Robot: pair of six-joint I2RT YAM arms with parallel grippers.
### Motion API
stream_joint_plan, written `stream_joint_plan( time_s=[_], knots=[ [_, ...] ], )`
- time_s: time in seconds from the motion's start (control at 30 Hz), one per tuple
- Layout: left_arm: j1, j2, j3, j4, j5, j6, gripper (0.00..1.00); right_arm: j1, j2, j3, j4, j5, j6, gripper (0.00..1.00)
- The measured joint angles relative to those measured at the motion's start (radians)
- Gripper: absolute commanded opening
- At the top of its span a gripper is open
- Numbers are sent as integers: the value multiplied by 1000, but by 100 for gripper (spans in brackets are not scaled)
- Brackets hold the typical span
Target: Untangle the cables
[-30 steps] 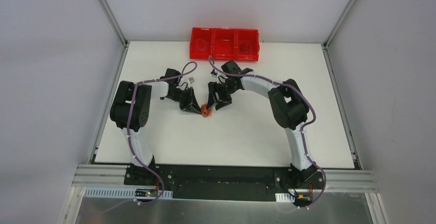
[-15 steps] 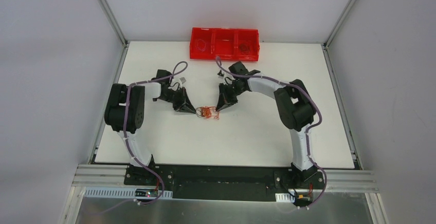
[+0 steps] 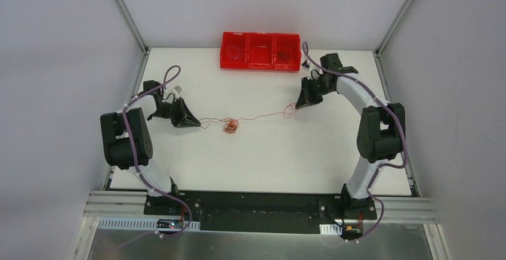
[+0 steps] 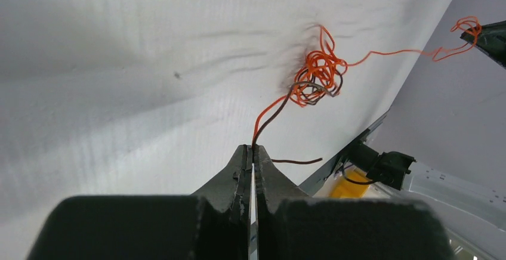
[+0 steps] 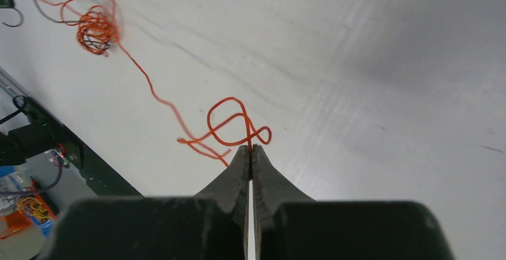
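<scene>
Though thin and wiry, bunched into a scribbly orange-and-dark knot of cables between left gripper and right gripper, nearer the left, on a matte white table. Pressed together at both sets of tips, pinching an orange and a dark strand in the left, an orange one in the right. Hard to trace single wires inside the knot.

Your left arm and right arm pair white link shells with bulky black joint housings. A purple hose loops along each, and the left gripper and right gripper end in dark, wedge-shaped fingers.
</scene>
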Motion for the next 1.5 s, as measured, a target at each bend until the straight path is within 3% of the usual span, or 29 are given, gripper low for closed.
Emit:
stream_joint_plan(
  time_s=[0.23, 0.47, 1.0, 1.17, 1.33, 1.5],
  knots=[
    [114, -6, 30, -131, -31, 110, 0, -200, -18, 12, -132, 42, -137, 0],
    [139, -4, 49, -212, -102, 203, 0, -377, -29, 116, -202, 61, -197, 0],
    [221, 52, 96, -264, -262, 347, 0, -605, -58, 294, -231, 83, -223, 0],
    [230, 70, 105, -281, -241, 388, 0, -633, -58, 316, -249, 48, -225, 0],
    [173, 31, 105, -301, -148, 406, 0, -598, -65, 325, -300, -75, -188, 0],
    [-35, -130, 119, -302, -85, 420, 0, -489, -129, 327, -299, -207, -90, 0]
  ],
)
